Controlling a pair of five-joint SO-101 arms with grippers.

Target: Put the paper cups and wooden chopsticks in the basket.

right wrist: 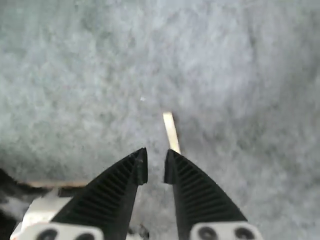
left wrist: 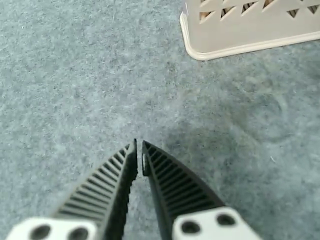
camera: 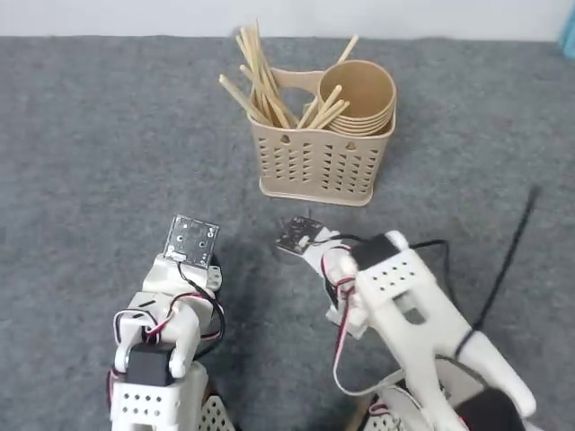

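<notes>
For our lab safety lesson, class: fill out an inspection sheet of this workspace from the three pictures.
Surface: grey carpet, flat.
Job's things: basket holds stacked cups and many chopsticks; one loose chopstick lies on the carpet by the right hand.
Clutter: part of a blue object at the far right corner.
Hands: left hand shut; right hand slightly open.
Cables: black cable across the carpet beside the right arm; wires on the arms.
Surroundings: pale strip past the carpet's far edge.
</notes>
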